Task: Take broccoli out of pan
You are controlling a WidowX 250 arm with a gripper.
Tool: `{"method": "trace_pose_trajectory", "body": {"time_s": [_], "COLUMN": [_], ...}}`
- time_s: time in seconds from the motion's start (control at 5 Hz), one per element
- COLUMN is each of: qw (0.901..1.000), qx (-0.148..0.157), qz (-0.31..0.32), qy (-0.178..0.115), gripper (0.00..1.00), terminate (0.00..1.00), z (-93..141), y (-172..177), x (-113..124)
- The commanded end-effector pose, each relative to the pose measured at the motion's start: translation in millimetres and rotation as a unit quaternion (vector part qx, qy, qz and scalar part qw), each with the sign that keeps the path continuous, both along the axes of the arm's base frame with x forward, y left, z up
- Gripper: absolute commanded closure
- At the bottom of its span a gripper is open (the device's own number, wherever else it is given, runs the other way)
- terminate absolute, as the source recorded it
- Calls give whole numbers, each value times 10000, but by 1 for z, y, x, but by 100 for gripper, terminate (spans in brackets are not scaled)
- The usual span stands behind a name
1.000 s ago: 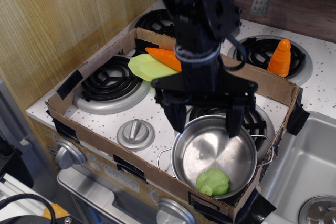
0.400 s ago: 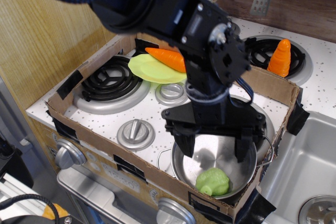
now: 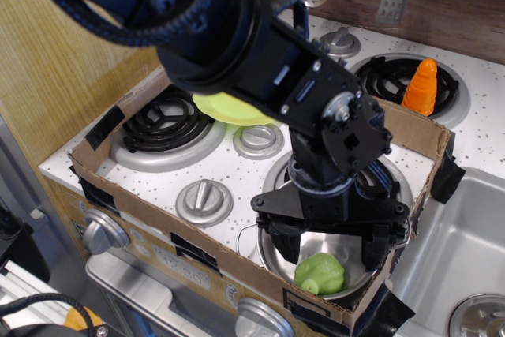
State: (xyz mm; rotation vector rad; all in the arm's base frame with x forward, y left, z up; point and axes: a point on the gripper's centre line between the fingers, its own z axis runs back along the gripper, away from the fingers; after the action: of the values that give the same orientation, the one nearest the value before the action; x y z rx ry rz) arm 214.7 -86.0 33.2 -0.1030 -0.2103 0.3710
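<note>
Now, broccoli (image 3: 319, 274): lies loose at the pan's near edge.
Pan (image 3: 278, 252): sits on the stove's front burner.
Gripper (image 3: 323, 248): jaws wide, inside the pan, apparently to bracket the broccoli.

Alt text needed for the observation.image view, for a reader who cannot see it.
A black robot gripper hangs open inside a steel pan on a toy stove, its fingers straddling a light-green toy broccoli without touching it. A cardboard frame rings the stovetop.
</note>
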Motion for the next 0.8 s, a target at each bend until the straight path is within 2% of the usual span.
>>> {"method": "trace_pose_trajectory", "body": {"time_s": [0.0, 0.2, 0.4, 0.6], "qw": [9996, 9994, 9987, 9994], "qx": [-52, -77, -255, -138], "qz": [-238, -318, -425, -311], "qy": [-127, -109, -76, -64], "gripper": [0, 0, 0, 0], "terminate": [0, 0, 0, 0], "z": [-9, -11, -16, -17], "y": [3, 5, 5, -1], "x": [13, 15, 14, 9]}}
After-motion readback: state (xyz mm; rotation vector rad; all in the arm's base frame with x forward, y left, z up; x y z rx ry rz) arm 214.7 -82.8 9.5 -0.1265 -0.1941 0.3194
